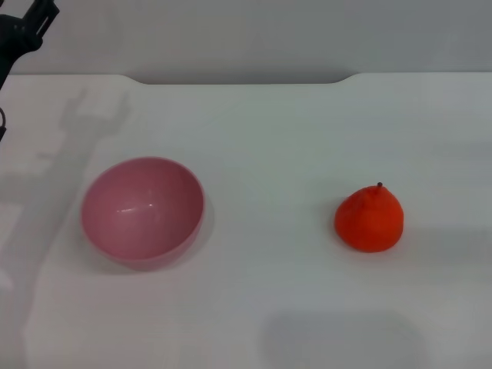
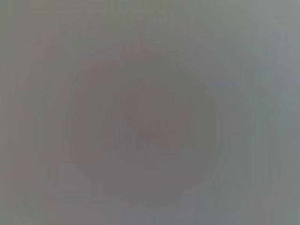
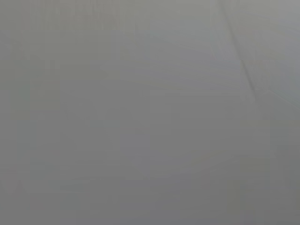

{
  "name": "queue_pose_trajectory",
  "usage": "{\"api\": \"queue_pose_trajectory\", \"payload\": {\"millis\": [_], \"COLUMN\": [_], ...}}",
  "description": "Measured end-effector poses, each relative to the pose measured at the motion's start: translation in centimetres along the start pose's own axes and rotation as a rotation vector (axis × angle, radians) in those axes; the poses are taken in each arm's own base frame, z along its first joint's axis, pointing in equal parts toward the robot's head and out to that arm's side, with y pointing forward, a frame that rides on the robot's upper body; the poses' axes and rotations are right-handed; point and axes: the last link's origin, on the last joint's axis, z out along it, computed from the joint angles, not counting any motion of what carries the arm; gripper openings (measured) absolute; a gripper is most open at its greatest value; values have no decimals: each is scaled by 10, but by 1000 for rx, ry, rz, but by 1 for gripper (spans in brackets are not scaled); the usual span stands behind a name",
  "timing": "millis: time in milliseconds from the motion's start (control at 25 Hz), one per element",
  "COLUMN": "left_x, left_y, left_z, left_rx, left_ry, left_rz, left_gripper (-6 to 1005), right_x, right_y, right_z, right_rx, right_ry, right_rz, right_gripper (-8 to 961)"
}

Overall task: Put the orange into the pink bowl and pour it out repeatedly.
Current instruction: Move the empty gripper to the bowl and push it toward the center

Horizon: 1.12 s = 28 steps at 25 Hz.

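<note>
A: Surface was a plain white table (image 1: 292,138) with a grey wall behind it; the far edge had a shallow notch in the middle. Shadows of an arm fell across the left part of the table.

B: Position of the task items?

A: The pink bowl (image 1: 143,211) stood upright on the left half of the table, opening upward, nothing inside it. The orange (image 1: 370,219) sat on the right half, well apart from the bowl, resting on the table with its small dark stem pointing up.

B: Anything touching either one?

A: No. Both stood free on the table.

B: Arms?

A: Only a dark part of the left arm, the left hand (image 1: 31,27) by the look of it, was visible at the top left corner of the head view, raised above the table's far left edge and well away from the bowl. The left hand was open. The right hand was out of sight in the head view.

B: Wrist cameras?

A: Both gave a featureless grey field. The right wrist view showed one faint slanting line and nothing identifiable.
</note>
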Motion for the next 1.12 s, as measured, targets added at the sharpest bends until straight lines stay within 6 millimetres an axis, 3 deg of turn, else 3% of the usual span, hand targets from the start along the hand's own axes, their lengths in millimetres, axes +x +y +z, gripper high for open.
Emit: {"api": "queue_pose_trajectory", "payload": {"millis": [320, 640, 1120], "left_x": [3, 7, 7], "left_y": [1, 18, 20], "left_z": [2, 13, 22], "left_rx": [-6, -70, -76], "left_ry": [9, 35, 17], "left_rz": [3, -1, -96], "left_gripper": [829, 829, 829], "right_x": [-8, -14, -15], "right_y": [16, 29, 22], "right_z": [24, 49, 50], "right_rx": [-31, -78, -65], "right_ry": [-49, -72, -70], "right_rz": [-81, -76, -60], "right_gripper": [625, 625, 624]}}
